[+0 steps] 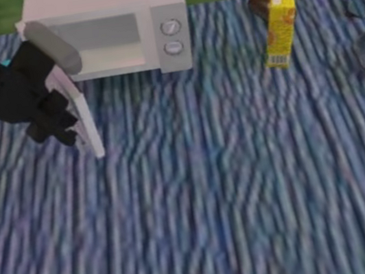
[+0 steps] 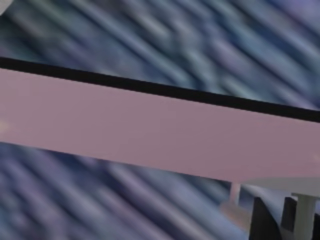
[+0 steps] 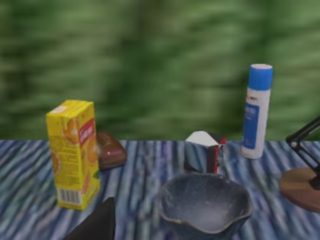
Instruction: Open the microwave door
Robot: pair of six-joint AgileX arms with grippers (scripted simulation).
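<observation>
Left gripper point(image 1: 62, 125) against microwave door point(image 1: 90, 131) (swung wide), fingers alongside its edge.

Left arm enters from the top view's upper-left corner, black links running diagonally down toward table centre. Left gripper point(image 1: 62, 125) sits at the far-left side, wrist angled down and inward, fingers point(image 1: 52, 105) closed on a thin panel edge. In the left wrist view that pinkish edge runs as a band straight across, close to the camera; finger tips barely show at one corner. Right arm not visible in the top view; in the right wrist view only a dark finger tip point(image 3: 97, 222) pokes in at the frame edge.
</observation>
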